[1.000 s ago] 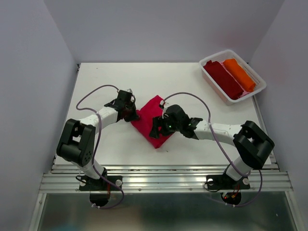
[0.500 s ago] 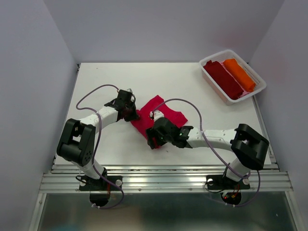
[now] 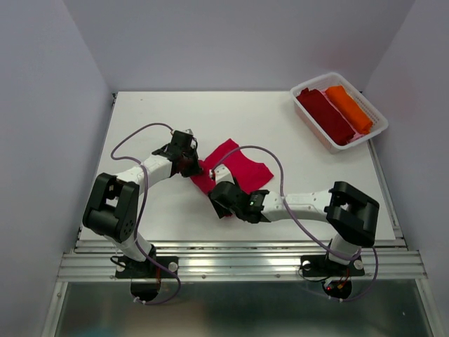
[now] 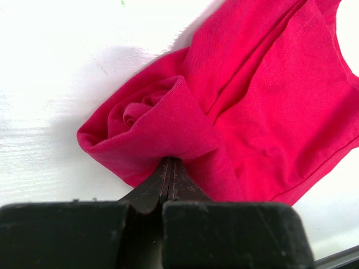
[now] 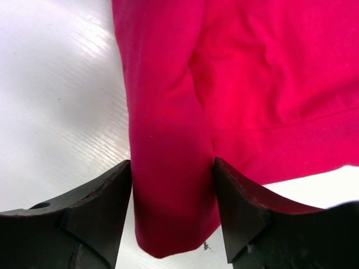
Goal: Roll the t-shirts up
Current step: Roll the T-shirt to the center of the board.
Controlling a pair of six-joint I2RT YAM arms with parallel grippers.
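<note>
A bright crimson-red cloth t-shirt (image 3: pixel 238 170) lies partly rolled near the middle of the flat white table (image 3: pixel 280 126), between the two arms.

The left gripper (image 3: pixel 196 167) sits at the shirt's left end. In the left wrist view its fingers (image 4: pixel 151 193) are pressed tight together on a pinch of cloth. The rolled end of the shirt (image 4: pixel 140 126) bulges just beyond the fingertips. The rest of the garment (image 4: pixel 269 101) spreads flat to the right.

The right gripper (image 3: pixel 222 203) is at the shirt's near corner, closest to the arm bases. In the right wrist view a thick folded strip of the shirt (image 5: pixel 168 168) runs down between the two black fingers (image 5: pixel 95 210). The strip fills the gap and touches both inner faces, and the fingers are still closing on the fold with its rounded tip hanging between them. More of the shirt fans out above and to the right.

At the table's far right corner stands a clear rectangular plastic bin (image 3: pixel 362 137). It holds a dark maroon rolled shirt (image 3: pixel 326 116) and an orange rolled shirt (image 3: pixel 349 109), lying side by side and touching, well apart from both grippers.
</note>
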